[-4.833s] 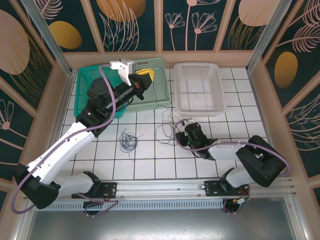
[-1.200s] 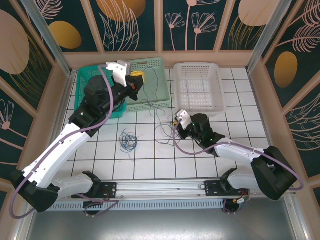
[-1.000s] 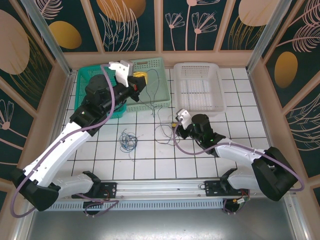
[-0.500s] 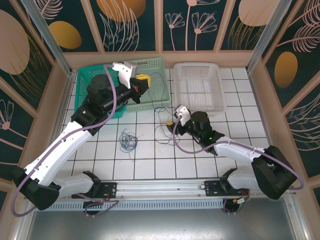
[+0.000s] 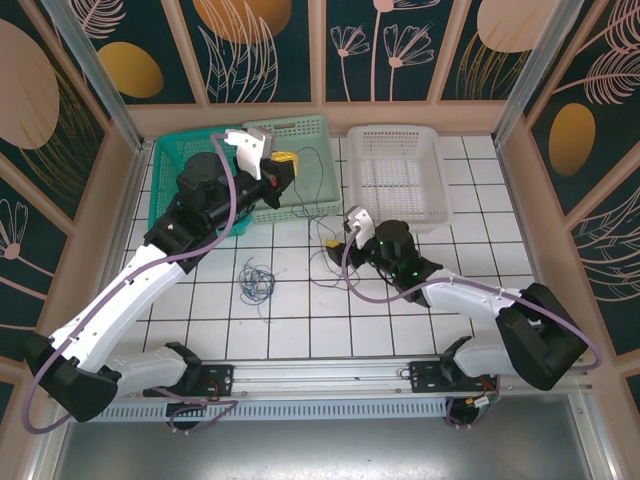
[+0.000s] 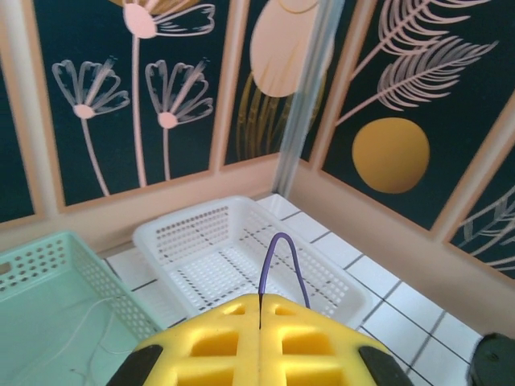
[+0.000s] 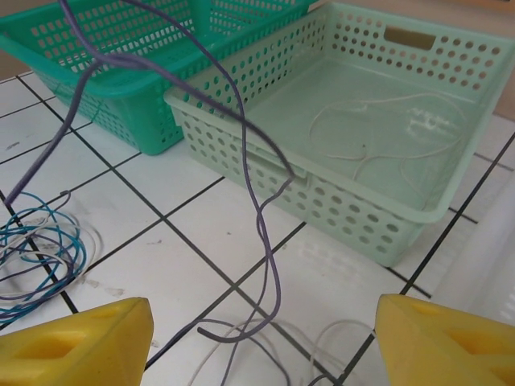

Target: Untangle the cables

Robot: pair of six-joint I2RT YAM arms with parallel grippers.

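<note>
Left gripper (image 6: 259, 326) first - yellow pads pressed flat together, and a purple cable (image 6: 279, 261) arches up out of the seam between them, so it is clamped on that strand. From overhead the left gripper (image 5: 279, 166) is raised above the pale green basket (image 5: 300, 124), with the dark green basket (image 5: 165, 150) just beside it on the left and the white basket (image 5: 395, 131) off to the right.

Over to the right gripper (image 7: 261, 342) - its fingers (image 7: 76, 346) stand wide apart, low over the tiled floor (image 7: 161, 217), gripping nothing. The purple cable (image 7: 259, 205) drops down from above in the gap between them, kinks in front of the pale green basket's near wall, and its loose end curls onto a tile right ahead of the open jaws. I cannot tell whether it brushes either finger. Whitish strands (image 7: 241, 358) lie on the floor at the same spot.

Moving outward: a pale wire (image 7: 386, 137) sits loosely looped inside the pale green basket (image 7: 362, 217). To the left on the tiles, a blue tangle (image 7: 36, 249), with dark strands mixed in, lies well apart from the baskets. Overhead, that blue tangle (image 5: 255, 280) rests on the open floor between the two arms, nearer the left one.
</note>
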